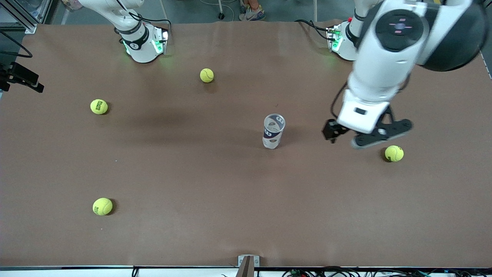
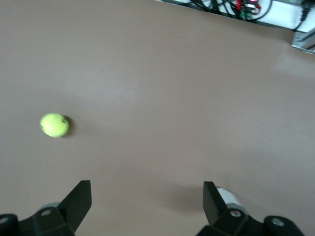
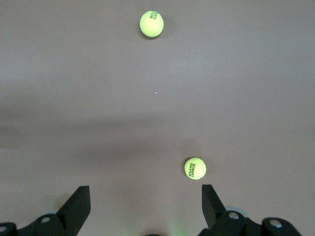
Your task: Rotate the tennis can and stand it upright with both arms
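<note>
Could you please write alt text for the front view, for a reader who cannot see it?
The tennis can stands upright on the brown table, untouched, with four tennis balls scattered around it. The open left gripper hangs over the table between the can and one ball, holding nothing; the right arm shows only near its base and at its gripper, by the left edge.

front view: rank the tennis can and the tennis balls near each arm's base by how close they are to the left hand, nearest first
Measured from the open left hand, up over the table:
1. Tennis ball beside it, at the left arm's end.
2. Tennis can, upright mid-table.
3. Tennis ball toward the right arm's base.
</note>
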Available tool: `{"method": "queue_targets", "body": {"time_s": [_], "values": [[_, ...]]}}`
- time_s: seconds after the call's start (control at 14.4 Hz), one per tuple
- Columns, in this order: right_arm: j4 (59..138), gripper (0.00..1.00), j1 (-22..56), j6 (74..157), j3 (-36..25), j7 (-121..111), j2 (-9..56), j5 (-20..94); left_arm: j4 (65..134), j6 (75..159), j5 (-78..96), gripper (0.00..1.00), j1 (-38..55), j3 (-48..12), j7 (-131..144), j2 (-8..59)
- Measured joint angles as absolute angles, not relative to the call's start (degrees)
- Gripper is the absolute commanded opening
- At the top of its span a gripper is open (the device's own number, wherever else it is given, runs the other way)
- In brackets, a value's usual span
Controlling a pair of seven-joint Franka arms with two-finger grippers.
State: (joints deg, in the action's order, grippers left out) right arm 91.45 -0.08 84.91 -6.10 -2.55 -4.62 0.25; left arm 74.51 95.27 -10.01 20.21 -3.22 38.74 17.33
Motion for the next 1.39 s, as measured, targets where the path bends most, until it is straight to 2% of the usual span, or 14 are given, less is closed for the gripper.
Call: {"method": "queue_targets", "body": {"time_s": [0.76, 1.39], "values": [[91.4, 1.0, -0.1, 85.0, -6.1, -2.6, -4.6, 0.4, 78.2, 94.0, -4.5, 1.0, 0.9, -3.3, 2.2, 11.1], [91.4, 1.0, -0.1, 85.0, -6.1, -2.6, -4.6, 0.4, 78.6, 93.7, -4.4, 1.0, -0.3, -3.7, 1.3, 7.8]]}}
